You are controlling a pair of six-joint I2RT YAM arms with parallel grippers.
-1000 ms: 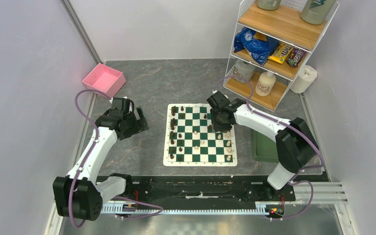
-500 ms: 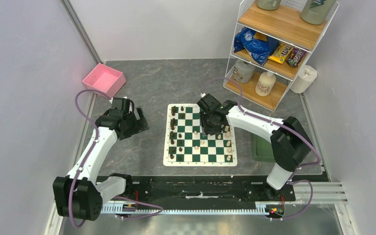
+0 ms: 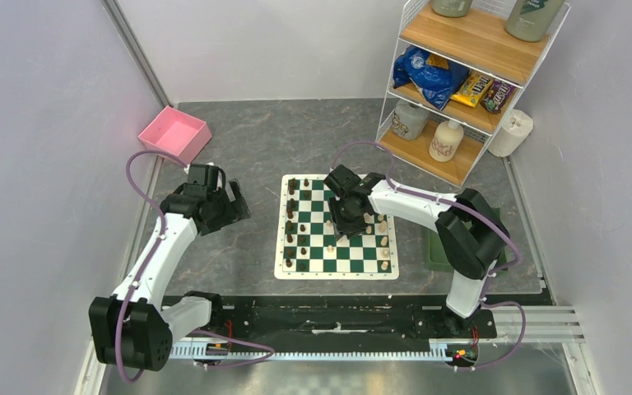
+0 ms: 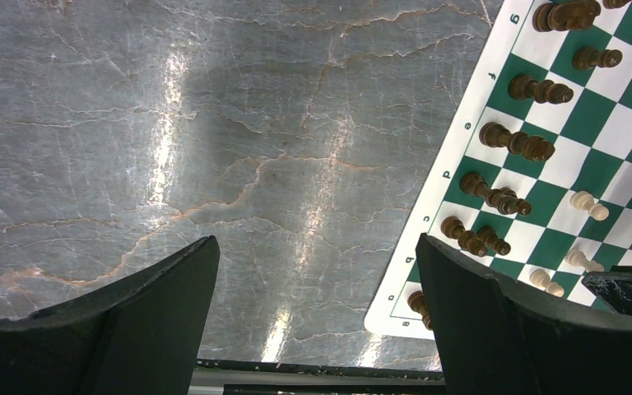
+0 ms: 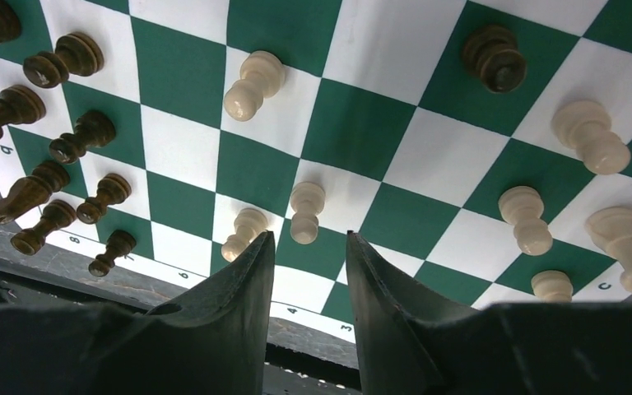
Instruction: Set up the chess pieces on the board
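The board (image 3: 333,274) lies mid-table, its green and white checks also filling the right wrist view (image 5: 354,123). Dark chess pieces (image 3: 290,218) line its left columns; pale ones (image 3: 383,241) stand along the right side, a few in the middle. My right gripper (image 3: 347,224) hangs over the board's centre, open (image 5: 310,239) with nothing between its fingers. A pale pawn (image 5: 305,212) stands just beyond the tips, another (image 5: 245,233) beside the left finger. My left gripper (image 3: 234,206) is wide open (image 4: 317,241) over bare table left of the board (image 4: 461,164).
A pink bin (image 3: 175,134) sits at the far left. A wire shelf rack (image 3: 461,82) with snacks and bottles stands at the far right, a paper roll (image 3: 514,132) beside it. A green tray (image 3: 444,247) lies right of the board under the right arm.
My right gripper has moved left and nearer across the board, from its far right part to the middle. The left arm has not moved.
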